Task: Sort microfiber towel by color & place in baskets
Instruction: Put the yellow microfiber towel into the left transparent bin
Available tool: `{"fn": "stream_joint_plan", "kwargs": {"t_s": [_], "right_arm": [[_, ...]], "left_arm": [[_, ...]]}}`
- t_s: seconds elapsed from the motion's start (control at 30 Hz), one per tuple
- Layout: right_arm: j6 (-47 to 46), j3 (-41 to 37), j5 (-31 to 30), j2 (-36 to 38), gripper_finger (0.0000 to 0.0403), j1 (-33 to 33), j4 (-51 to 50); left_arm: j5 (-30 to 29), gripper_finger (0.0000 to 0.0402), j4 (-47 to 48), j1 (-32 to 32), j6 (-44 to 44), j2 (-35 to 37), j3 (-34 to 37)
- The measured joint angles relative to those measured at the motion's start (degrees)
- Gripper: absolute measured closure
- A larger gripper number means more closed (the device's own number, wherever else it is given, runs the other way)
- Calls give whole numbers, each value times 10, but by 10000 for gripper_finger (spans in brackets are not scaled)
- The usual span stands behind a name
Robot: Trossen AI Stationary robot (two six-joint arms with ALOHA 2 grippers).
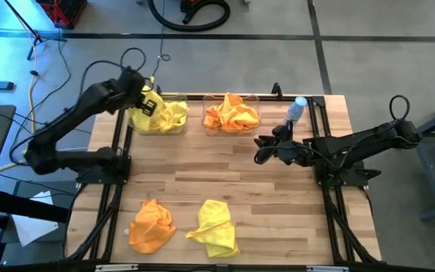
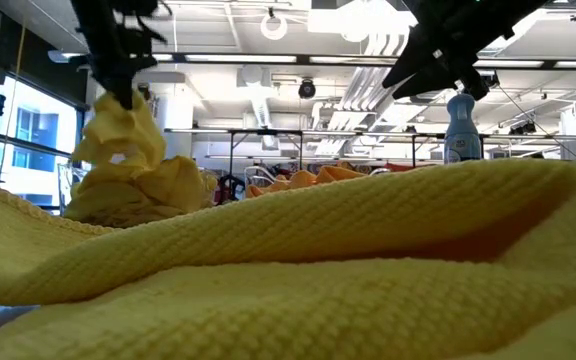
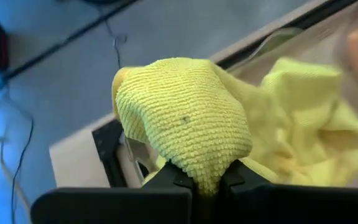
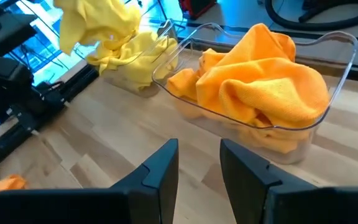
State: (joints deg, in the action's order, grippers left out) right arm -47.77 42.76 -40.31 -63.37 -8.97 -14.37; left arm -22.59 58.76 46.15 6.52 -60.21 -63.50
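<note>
My left gripper (image 1: 148, 102) is shut on a yellow microfiber towel (image 3: 185, 118) above the left clear basket (image 1: 178, 128), which holds more yellow cloth (image 4: 135, 62). The right basket (image 4: 347, 56) is filled with orange towels (image 1: 232, 113). An orange towel (image 1: 151, 225) and a yellow towel (image 1: 216, 227) lie crumpled on the table near its front edge. My right gripper (image 4: 199, 163) hovers open and empty in front of the orange basket. My left gripper pinches a bunched fold of the yellow towel (image 3: 207, 177) between its two fingers (image 3: 173, 177), slanting down from above. The cloth bulges out past the fingertips. In the low view the towel (image 2: 123, 130) hangs slack below the gripper, its lower end meeting the yellow pile (image 2: 148, 190) in the basket.
A small pale bottle with a blue top (image 1: 297, 109) stands at the far right of the table, just beyond my right arm. Bare wooden tabletop (image 1: 225, 174) lies between the baskets and the two loose towels. Black frame rails run along the table's left and right sides.
</note>
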Motion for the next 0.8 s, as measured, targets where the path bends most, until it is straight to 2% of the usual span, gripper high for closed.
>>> {"fn": "stream_joint_plan", "kwargs": {"t_s": [0.07, 0.17, 0.3, 0.4, 0.63, 0.8], "right_arm": [[-8, 0, 0, 0, 289, 0, 0], [-30, 0, 1, 0, 289, 0, 0], [-49, 0, 12, 0, 289, 0, 0], [-63, 0, 17, 0, 289, 0, 0], [-64, 0, 20, 0, 289, 0, 0], [-63, 0, 23, 0, 289, 0, 0]], "left_arm": [[12, 401, -2, 17, 8, -30, 12], [67, 401, -28, 40, 26, -71, 57], [116, 399, -150, 57, 29, -100, 124], [151, 390, -199, 57, 29, -124, 148], [144, 352, -200, 62, 59, -178, 150], [155, 308, -184, 64, 59, -179, 148]]}}
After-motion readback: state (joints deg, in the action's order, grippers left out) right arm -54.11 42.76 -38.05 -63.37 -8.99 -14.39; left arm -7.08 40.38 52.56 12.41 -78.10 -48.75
